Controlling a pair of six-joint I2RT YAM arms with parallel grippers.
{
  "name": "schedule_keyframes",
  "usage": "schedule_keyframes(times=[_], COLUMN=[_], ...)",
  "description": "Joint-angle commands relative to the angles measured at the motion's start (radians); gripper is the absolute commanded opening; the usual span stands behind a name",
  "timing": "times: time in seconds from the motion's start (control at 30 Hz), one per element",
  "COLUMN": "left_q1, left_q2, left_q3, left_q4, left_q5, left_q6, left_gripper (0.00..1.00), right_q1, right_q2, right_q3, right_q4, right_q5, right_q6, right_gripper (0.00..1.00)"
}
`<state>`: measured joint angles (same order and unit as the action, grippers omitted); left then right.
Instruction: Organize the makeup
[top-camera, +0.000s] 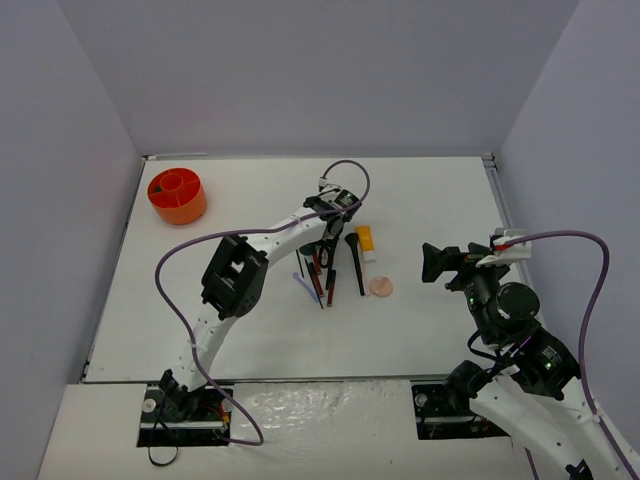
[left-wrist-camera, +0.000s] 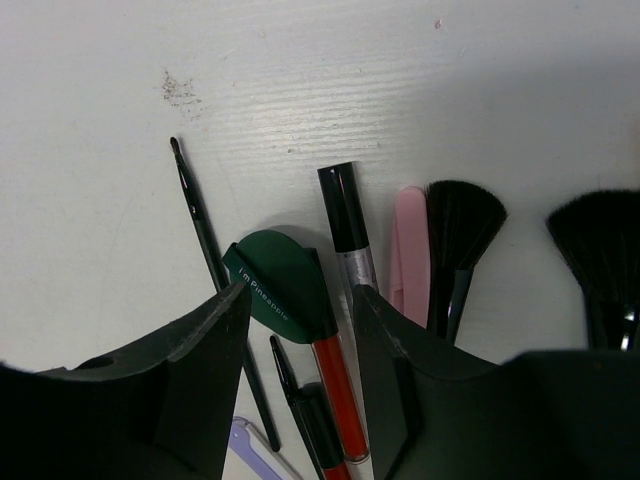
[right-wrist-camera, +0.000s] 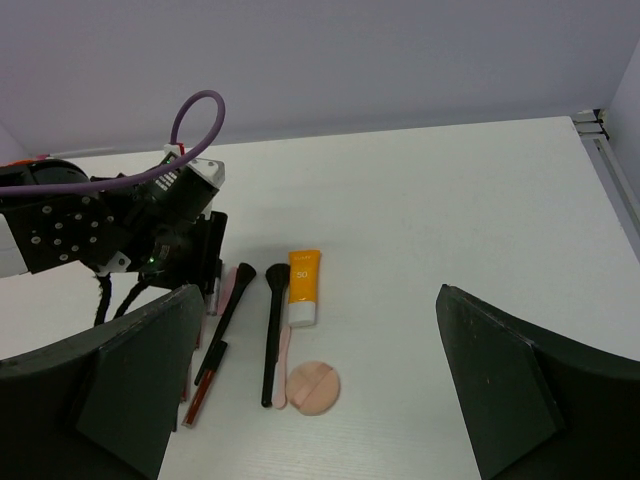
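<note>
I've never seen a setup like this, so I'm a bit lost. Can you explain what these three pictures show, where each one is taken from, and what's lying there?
It's two white robot arms bolted at the near edge of a white table. One picture looks down from above; the other two come from a camera on each wrist. In the middle lies makeup: a black brush, a red lip gloss, an orange-white tube, a pink round compact. An orange round holder stands far left. The left gripper is down over the pile, its jaws either side of a dark green compact, not clearly gripping it. The right gripper hangs wide open, holding nothing.
</note>
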<state>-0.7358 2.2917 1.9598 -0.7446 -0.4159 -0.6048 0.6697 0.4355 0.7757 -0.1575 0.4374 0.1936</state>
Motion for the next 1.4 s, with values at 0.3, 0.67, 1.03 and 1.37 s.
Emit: schedule_keyframes(times=[0.3,0.67,1.03,1.37], left_q1=[-0.002,-0.002,-0.002,0.000], left_q2=[-0.012,-0.008,-0.007,-0.085], left_q3=[0.065,0.064,0.063,0.035], left_q4=[-0.014,-0.018,-0.024,-0.017], left_q5=[-0.034,-0.029,-0.027,-0.038], left_q6=[-0.001,-0.004,0.001,0.028], left_gripper=[0.34,0.30,0.17,0.00], right_q1=[0.009,0.010,0.008,0.008], right_q2=[0.006,0.002,0.000,-0.006], right_q3=[0.013,0.013,0.013,0.013], right_q4=[0.054,0.053,0.053,0.055], right_q5=[0.015,0.015,0.013,0.014], right_q6=[0.010,0.009,0.010,0.012], right_gripper=[1.00,1.00,1.00,1.00])
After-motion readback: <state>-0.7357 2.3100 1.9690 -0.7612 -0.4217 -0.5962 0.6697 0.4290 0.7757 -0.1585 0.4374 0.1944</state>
